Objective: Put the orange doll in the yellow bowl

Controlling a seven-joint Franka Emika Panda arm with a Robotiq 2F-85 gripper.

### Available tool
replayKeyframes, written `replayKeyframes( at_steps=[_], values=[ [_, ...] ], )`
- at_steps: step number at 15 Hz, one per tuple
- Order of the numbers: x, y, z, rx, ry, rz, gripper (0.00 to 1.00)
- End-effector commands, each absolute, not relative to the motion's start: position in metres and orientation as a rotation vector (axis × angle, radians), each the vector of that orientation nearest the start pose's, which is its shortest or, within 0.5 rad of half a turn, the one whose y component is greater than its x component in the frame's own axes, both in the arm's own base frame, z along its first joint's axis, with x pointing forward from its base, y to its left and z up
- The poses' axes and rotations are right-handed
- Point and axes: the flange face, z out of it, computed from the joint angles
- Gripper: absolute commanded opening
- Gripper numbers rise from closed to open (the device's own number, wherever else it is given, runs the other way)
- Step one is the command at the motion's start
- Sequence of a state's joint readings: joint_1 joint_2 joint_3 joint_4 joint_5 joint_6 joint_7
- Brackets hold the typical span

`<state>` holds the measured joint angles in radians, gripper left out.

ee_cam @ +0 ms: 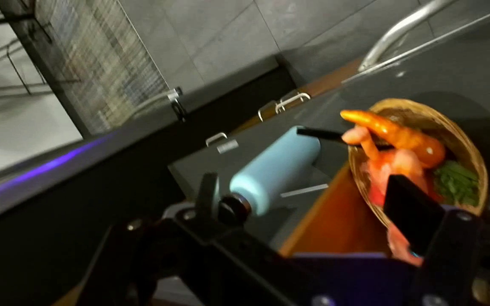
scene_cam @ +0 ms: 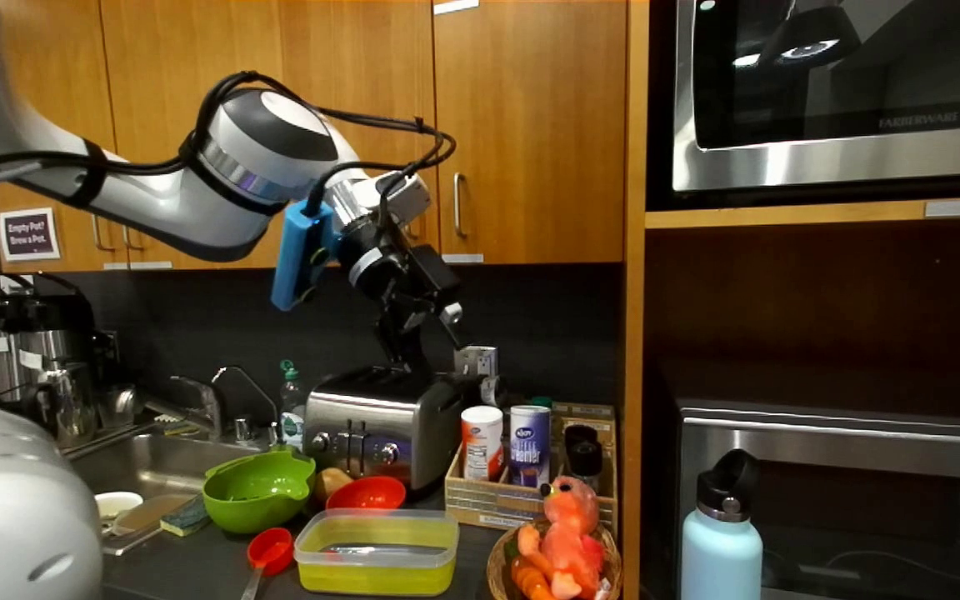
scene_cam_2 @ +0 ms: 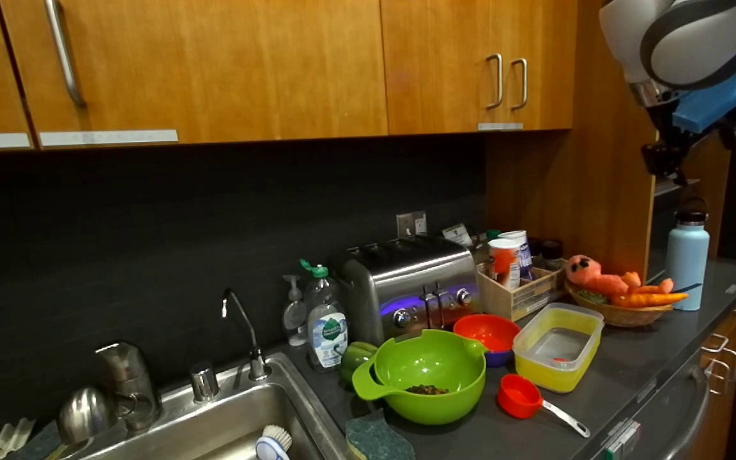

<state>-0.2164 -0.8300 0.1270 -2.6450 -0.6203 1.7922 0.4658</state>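
Orange plush doll [scene_cam: 567,542], marked with paler and reddish patches, lying in a round woven wicker basket [scene_cam_2: 636,316], its head reaching past the rim; a slimmer, glossy orange carrot-like item [scene_cam_2: 652,299] shares the basket. The shallow, roughly rectangular yellow-green plastic dish [scene_cam: 376,577], the destination, stands near the basket on the dark grey bench [scene_cam_2: 630,364]; the doll is not in it. The black claw [ee_cam: 309,204] hangs above, apart from the doll, its jaws spread wide and gripping nothing. Judged from these views, the task is at its initial stage, with no step complete: approach, grasp, lifting from the basket, transfer to the dish and release all appear to remain.
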Motion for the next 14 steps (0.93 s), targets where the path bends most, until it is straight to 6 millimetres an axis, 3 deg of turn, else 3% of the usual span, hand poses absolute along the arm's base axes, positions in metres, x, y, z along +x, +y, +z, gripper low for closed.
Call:
replayKeyframes(
  at_steps=[1, 6, 7, 8, 14],
  values=[
    [0.252, -0.103, 0.489, 2.331, -0.790, 0.041, 1.00],
    [0.219, -0.154, 0.461, 2.279, -1.146, 0.007, 1.00],
    [0.226, -0.162, 0.469, 2.260, -1.204, 0.059, 1.00],
    [0.226, -0.149, 0.465, 2.305, -1.106, -0.006, 1.00],
    [0.227, -0.151, 0.465, 2.306, -1.112, -0.002, 1.00]
  ],
)
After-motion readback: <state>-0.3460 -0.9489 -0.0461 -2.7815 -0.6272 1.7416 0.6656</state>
